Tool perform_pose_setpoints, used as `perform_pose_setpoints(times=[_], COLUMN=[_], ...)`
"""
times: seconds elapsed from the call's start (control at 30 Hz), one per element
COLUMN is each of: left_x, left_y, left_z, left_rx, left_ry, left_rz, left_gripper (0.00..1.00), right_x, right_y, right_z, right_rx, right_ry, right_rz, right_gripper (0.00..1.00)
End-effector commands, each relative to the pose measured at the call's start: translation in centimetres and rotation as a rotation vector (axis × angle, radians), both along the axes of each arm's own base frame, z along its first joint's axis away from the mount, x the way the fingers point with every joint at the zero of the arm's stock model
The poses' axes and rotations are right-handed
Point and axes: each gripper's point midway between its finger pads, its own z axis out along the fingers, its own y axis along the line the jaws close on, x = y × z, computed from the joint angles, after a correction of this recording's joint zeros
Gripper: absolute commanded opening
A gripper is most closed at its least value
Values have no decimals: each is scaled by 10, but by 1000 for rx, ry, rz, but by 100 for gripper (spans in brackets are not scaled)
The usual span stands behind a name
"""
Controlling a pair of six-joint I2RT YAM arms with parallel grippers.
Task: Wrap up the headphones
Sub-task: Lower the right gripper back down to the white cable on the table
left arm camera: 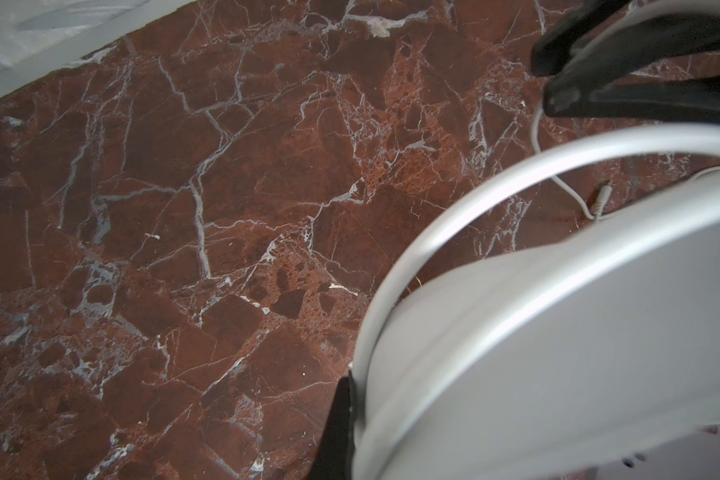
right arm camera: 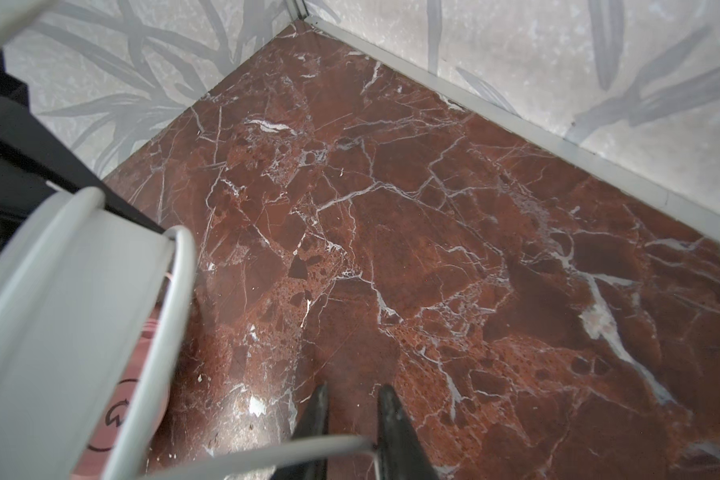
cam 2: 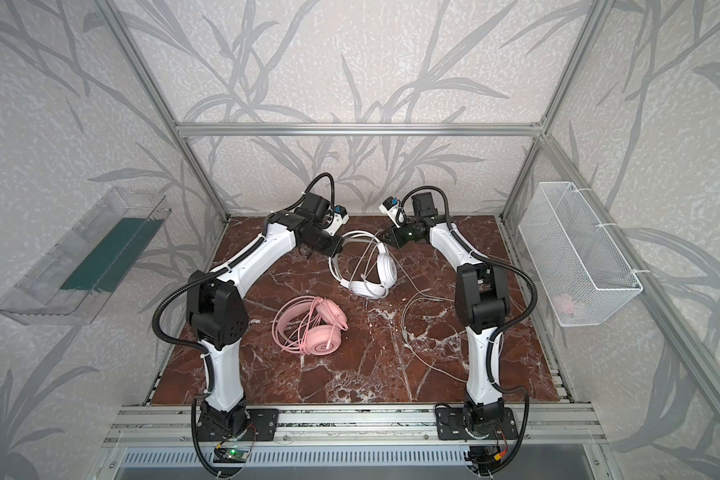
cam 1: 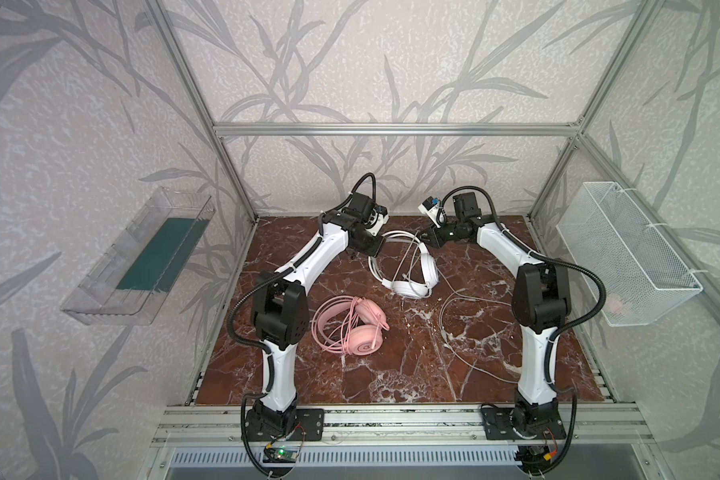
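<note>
While left tool (cam 1: 373,248) clamps white headphones (cam 1: 427,266) by headband, upper centre, right tool (right arm camera: 352,395) jaws slightly parted, white cable (right arm camera: 267,455) across them; pink headphones (cam 1: 360,334) on desk (cam 1: 412,374).

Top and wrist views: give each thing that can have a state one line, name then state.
left gripper: shut on the headband of the white headphones
right gripper: open, white cable crossing its jaws
white headphones: headband raised, cable partly draped over them
white cable: the rest lies loose on the table
pink headphones: lying on the table, cable wound round them, ungripped
</note>
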Motion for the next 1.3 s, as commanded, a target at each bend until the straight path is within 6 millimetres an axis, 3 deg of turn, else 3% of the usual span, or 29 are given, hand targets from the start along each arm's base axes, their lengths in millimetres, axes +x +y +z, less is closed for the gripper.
perform_pose_setpoints(times=[0.0, 0.53, 0.8, 1.27], left_x=[-14, -2, 13, 51], left_y=[-14, -16, -1, 38], left_z=[42, 77, 95, 126], left_rx=[-104, -337, -422, -526], left_ry=[-50, -71, -100, -180], left_rz=[-64, 1, 88, 362], left_gripper=[0, 0, 0, 0], right_x=[5, -36, -57, -111], right_y=[-1, -5, -5, 5], right_z=[-11, -64, -85, -95], right_rx=[56, 156, 187, 215], right_ry=[44, 203, 284, 379], right_rz=[-39, -111, -125, -84], right_gripper=[25, 27, 24, 20])
